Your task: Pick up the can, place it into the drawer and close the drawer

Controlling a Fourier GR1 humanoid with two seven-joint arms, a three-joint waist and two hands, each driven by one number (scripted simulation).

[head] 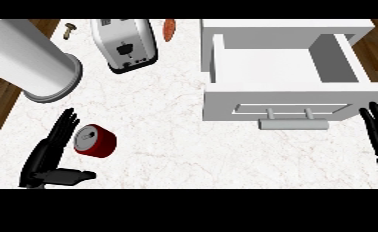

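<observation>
Just right of left hand [50, 148], red can [94, 140] lay tilted on white marble desk [170, 141], silver top facing fingers, right beside them; contact unclear. Left hand was wide: fingers straight, thumb stuck out below can, holding nothing. Up and far right of it, white drawer [284, 83] stood pulled open, grey handle [293, 124] at front. Right hand [370, 128] rested at right edge beside drawer front, fingers straight. Above left hand: metal cylinder [33, 58], toaster [124, 44].
</observation>
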